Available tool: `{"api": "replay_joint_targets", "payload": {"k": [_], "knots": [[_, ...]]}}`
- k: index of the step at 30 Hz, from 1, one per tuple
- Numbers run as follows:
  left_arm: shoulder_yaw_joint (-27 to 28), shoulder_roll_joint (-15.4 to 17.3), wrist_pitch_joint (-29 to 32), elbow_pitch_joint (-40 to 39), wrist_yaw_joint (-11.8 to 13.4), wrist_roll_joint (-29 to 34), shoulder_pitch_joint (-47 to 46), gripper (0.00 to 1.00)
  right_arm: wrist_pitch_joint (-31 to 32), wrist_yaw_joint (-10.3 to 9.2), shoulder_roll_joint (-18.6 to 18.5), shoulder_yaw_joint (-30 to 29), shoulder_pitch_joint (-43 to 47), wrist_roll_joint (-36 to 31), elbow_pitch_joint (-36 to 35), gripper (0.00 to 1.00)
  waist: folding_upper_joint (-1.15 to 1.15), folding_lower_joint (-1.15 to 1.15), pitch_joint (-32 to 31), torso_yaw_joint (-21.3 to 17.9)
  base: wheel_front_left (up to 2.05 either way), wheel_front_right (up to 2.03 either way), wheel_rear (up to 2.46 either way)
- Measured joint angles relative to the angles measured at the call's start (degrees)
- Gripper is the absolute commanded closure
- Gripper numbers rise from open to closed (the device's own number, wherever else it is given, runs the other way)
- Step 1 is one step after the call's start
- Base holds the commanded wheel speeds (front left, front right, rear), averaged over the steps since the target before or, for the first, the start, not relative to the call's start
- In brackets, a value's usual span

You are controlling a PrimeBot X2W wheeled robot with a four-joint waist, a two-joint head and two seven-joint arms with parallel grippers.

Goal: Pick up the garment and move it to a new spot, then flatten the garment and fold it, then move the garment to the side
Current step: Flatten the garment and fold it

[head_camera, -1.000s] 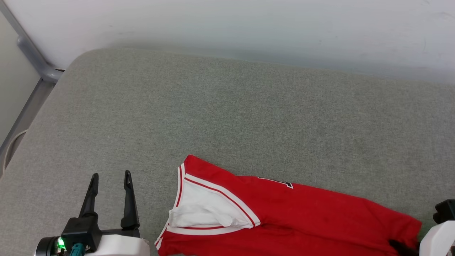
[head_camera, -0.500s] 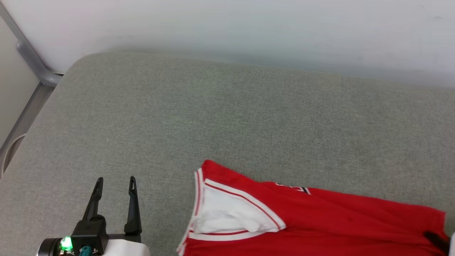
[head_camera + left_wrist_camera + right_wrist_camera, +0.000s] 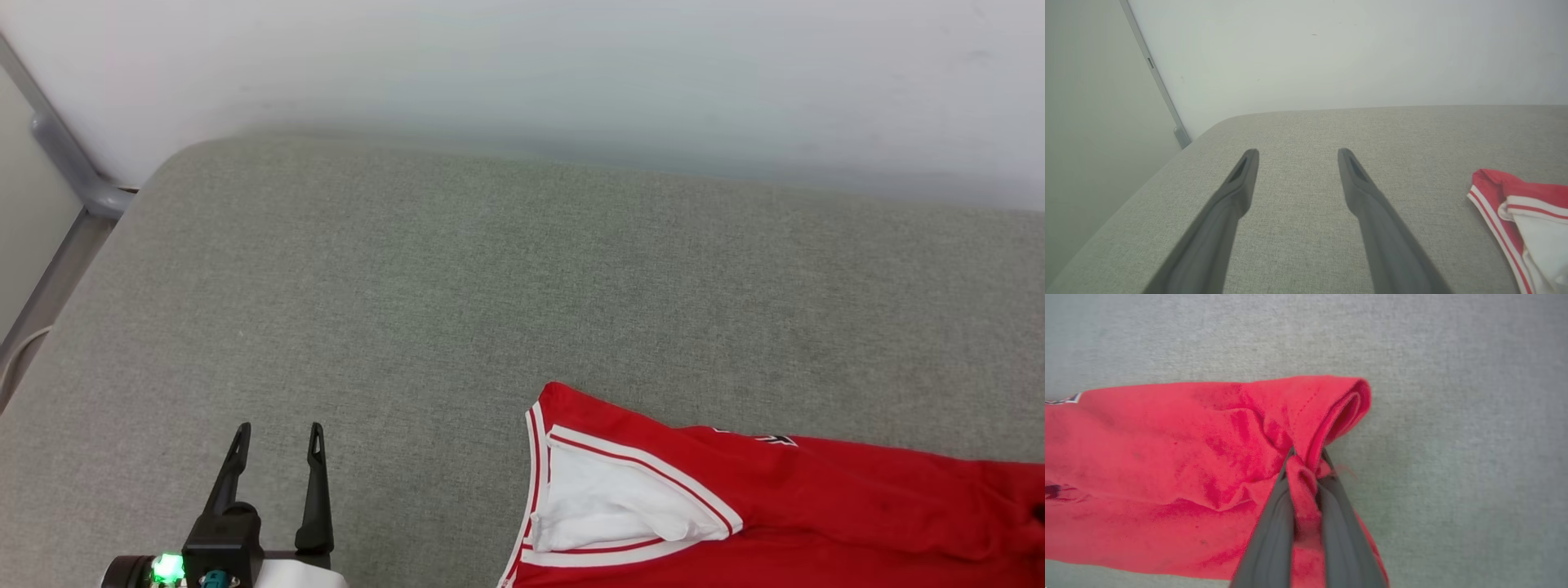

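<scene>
Surface: grey-green woven upholstered pad [image 3: 392, 278], flat, with a rounded far-left corner.
Room: plain pale wall [image 3: 522, 57] close behind the pad's far edge; a second, duller wall panel meets it on the left.
Fixture: grey metal rail [image 3: 65, 163] running down the wall join, just beside the pad's rounded corner.
Loose item: pale cord [image 3: 15, 363] looping off the pad's left edge, partly cut off by the head view.
Task item: red jersey [image 3: 816, 514] lying on the pad at the near right, spread lengthwise toward the right and wrinkled along its body.
Jersey detail: white sleeve [image 3: 604, 506] on the end nearest the left arm, edged with red-and-white striped trim [image 3: 535, 474].
Jersey marking: a sliver of black, white-outlined lettering [image 3: 771, 439] at the far fold; too little shows to read.
Left tool: left gripper [image 3: 279, 427] at the near left, fingers spread wide, nothing between them, well apart from the sleeve, bare pad ahead of it.
Right tool: right gripper [image 3: 1307, 455] pinched tight on a bunched fold of red cloth at the jersey's plain end, beside a rolled corner.
In the way: right-hand fingers cover the cloth they clamp.
Cut off: the jersey's near and right edges run out of the head view.
Unclear: whether the gripped end is lifted off the pad.
</scene>
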Motion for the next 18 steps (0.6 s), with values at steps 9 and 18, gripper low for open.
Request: {"api": "replay_joint_targets", "payload": {"k": [9, 18], "knots": [[-0.31, -0.31, 0.0, 1.03, -0.59, 0.42, 0.6, 0.0, 3.81, -0.01, 4.27, 3.7, 3.0, 2.54, -18.62, 1.0, 0.0, 0.0, -1.07, -0.95, 0.0, 0.0, 0.0], [-1.22, -0.76, 0.0, 1.72, -0.97, 0.85, 0.3, 0.0, 8.26, -0.01, 8.91, 13.12, 1.54, -1.29, -31.15, 1.0, 0.0, 0.0, -0.81, -0.09, 0.0, 0.0, 0.0]]}}
